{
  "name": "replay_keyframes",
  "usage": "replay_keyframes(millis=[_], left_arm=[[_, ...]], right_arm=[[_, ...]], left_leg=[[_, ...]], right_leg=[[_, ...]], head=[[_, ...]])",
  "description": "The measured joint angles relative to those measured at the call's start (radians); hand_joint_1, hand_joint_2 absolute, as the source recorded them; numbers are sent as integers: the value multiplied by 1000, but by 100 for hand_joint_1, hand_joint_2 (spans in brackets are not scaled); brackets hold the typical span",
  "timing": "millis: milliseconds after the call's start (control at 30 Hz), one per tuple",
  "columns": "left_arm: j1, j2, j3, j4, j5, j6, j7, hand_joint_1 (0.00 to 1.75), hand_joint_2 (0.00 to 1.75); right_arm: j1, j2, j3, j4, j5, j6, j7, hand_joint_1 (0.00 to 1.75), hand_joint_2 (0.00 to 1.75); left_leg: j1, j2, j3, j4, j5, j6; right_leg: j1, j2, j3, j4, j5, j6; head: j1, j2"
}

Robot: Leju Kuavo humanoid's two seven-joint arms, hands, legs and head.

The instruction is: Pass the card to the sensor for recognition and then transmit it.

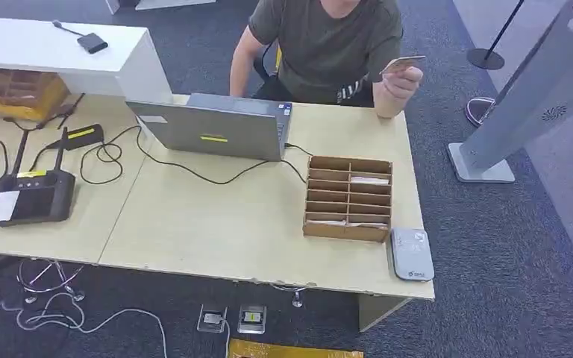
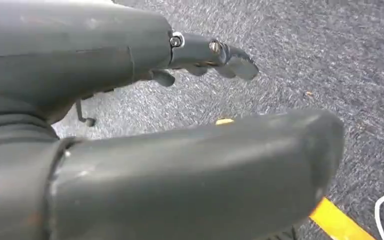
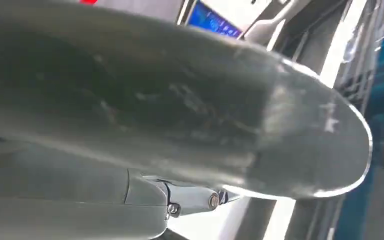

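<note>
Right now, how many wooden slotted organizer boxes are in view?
2. One wooden organizer stands on the table beside the grey card sensor; the other organizer sits at the table's far left, partly cut off.

A pale wooden table [image 1: 216, 231] carries a grey laptop [image 1: 213, 127] at its far edge, a cardboard compartment box [image 1: 348, 198] toward the right edge, a grey sensor [image 1: 411, 254] at the near right corner, and a black device [image 1: 26, 196] near the left edge.
</note>
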Motion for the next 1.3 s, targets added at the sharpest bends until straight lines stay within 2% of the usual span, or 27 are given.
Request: replay_keyframes(millis=[233,567,1300], left_arm=[[0,1,-6,0,0,0,0,0,0],[1,1,-8,0,0,0,0,0,0],[1,1,-18,0,0,0,0,0,0]], right_arm=[[0,-36,48,-29,0,0,0,0,0],[0,-51,90,-40,0,0,0,0,0],[0,-59,107,-48,0,0,0,0,0]], left_leg=[[0,1,0,0,0,0],[0,1,1,0,0,0],[0,1,1,0,0,0]], right_leg=[[0,1,0,0,0,0],[0,1,0,0,0,0],[0,1,0,0,0,0]], head=[[0,0],[0,0],[0,0]])
